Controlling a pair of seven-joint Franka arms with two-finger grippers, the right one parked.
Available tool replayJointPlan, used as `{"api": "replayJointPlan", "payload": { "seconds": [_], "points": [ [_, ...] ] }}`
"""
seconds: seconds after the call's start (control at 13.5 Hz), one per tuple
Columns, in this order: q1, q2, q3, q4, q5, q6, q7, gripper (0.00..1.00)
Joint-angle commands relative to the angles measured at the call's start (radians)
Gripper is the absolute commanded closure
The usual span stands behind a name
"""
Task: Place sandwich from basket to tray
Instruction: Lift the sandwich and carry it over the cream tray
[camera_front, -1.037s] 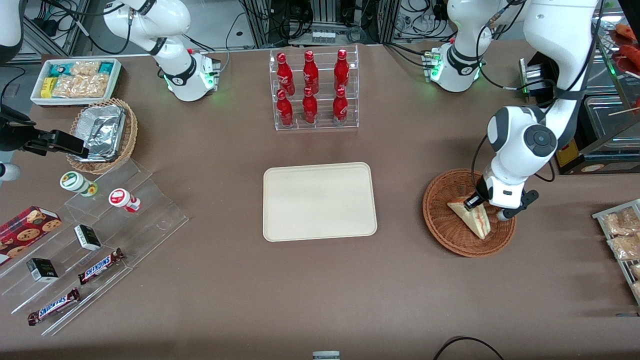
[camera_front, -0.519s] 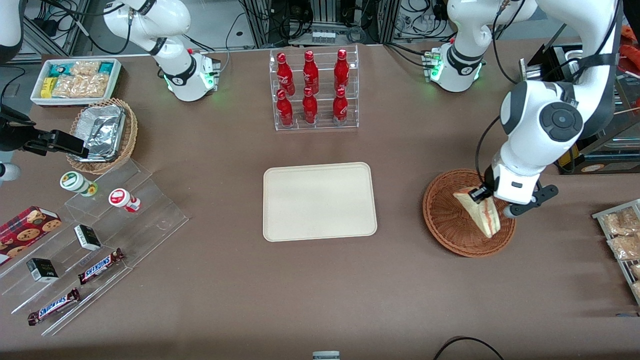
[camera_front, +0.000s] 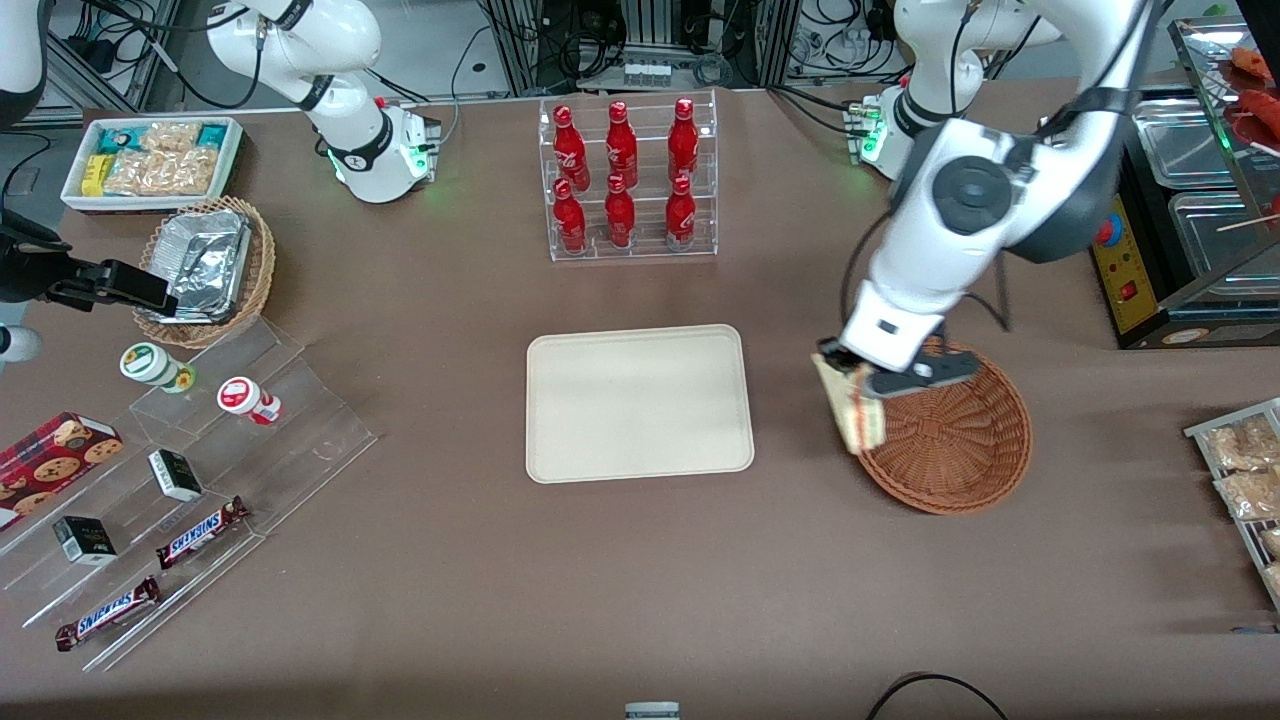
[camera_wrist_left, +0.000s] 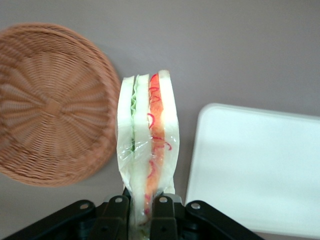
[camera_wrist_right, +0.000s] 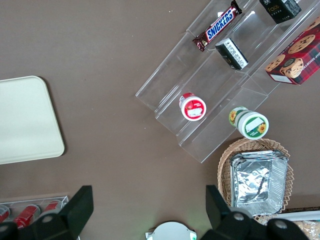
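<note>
My left gripper (camera_front: 848, 372) is shut on the sandwich (camera_front: 853, 410), a wrapped wedge of white bread with orange-red and green layers, hanging in the air over the basket's rim on the side facing the tray. The wrist view shows the sandwich (camera_wrist_left: 147, 145) pinched at its narrow end between the two black fingers (camera_wrist_left: 116, 212), above bare table between basket (camera_wrist_left: 47, 105) and tray (camera_wrist_left: 260, 170). The round reddish-brown wicker basket (camera_front: 960, 440) holds nothing. The cream tray (camera_front: 638, 402) lies flat at the table's middle, also bare.
A clear rack of red bottles (camera_front: 625, 180) stands farther from the front camera than the tray. Toward the parked arm's end are a foil-filled tan basket (camera_front: 205, 265), a white snack bin (camera_front: 150, 160) and acrylic steps with candy bars (camera_front: 200, 530). Packaged snacks (camera_front: 1245, 470) lie at the working arm's end.
The gripper has lifted the sandwich out of the basket and carried it toward the tray, from above the basket's middle to above its rim. The basket now holds nothing.
</note>
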Motion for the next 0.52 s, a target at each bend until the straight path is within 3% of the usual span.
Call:
{"api": "replayJointPlan", "payload": {
  "seconds": [0.0,0.44],
  "points": [
    [-0.089,0.093,0.003,0.087,0.032,-0.016,-0.054,1.0],
    [-0.29,0.343,0.003,0.275,0.145,-0.007,-0.177,1.0]
  ]
}}
